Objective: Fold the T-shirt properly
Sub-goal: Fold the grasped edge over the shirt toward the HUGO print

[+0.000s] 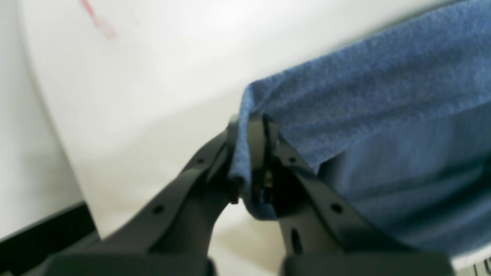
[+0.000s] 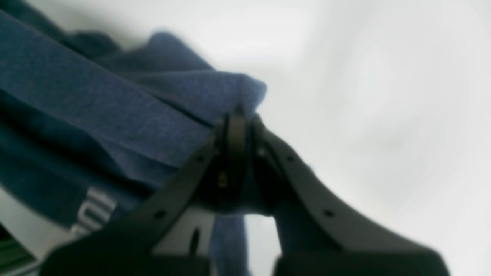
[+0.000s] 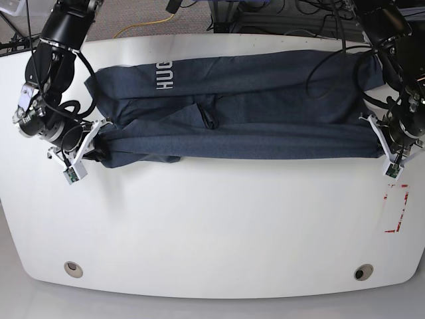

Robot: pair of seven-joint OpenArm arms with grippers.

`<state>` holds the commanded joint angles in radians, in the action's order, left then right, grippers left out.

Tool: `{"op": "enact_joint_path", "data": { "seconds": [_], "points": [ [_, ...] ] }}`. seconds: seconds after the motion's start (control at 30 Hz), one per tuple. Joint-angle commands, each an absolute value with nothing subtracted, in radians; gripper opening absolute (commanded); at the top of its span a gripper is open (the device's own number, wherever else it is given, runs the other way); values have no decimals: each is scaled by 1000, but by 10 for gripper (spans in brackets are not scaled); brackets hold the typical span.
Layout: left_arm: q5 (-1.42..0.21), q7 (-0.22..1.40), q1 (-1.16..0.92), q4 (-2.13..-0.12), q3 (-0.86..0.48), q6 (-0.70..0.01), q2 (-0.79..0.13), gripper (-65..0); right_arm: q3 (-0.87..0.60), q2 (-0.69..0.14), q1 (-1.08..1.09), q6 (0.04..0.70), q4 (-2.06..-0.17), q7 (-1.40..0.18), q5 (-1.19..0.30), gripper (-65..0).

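Note:
The T-shirt (image 3: pixel 239 106) is a dark blue heathered cloth stretched in a long band across the far half of the white table, with white letters "HUG" showing near its left end. My left gripper (image 1: pixel 251 126) is shut on a corner of the T-shirt (image 1: pixel 383 96) at the band's right end (image 3: pixel 372 136). My right gripper (image 2: pixel 238 122) is shut on a fold of the T-shirt (image 2: pixel 115 115) at the left end (image 3: pixel 99 136). White lettering (image 2: pixel 94 212) shows on the cloth hanging below it.
The white table (image 3: pixel 212 226) has a rounded front edge with two round holes (image 3: pixel 73 268) (image 3: pixel 362 272). A red-marked rectangle (image 3: pixel 396 207) lies on the table near the right edge. Cables and floor lie behind the table.

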<state>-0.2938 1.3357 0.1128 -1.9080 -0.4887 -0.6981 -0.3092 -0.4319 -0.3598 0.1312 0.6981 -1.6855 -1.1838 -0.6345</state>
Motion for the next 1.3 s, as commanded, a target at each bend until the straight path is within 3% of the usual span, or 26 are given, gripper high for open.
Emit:
{"op": "enact_joint_path", "data": {
  "seconds": [0.33,0.5,0.63,0.97,1.3],
  "points": [
    [-234,1334,323,-1905,-409,-698,-292,-650,-426,-384,372,698,-1457,-1184,-604,-650],
    [-171,1313,369,-1886,-329,-698,-298,-650,-426,-381,473,698,-1326,-1181,-484,-650],
    [-160,1237,367,-1807,-282,-698,-357,-650,-426,-380,499,698,-1277,-1165,-420,-650],
    [-160,1265,363,-1830,-312,-698,-383,-650,-433,-383,467,698,-1399,-1219,-418,-650],
    [-160,1264,205,-1824,-312,-698,-381,-650,-435,-335,302,698,-1578,-1259,-420,-650]
  ]
}}
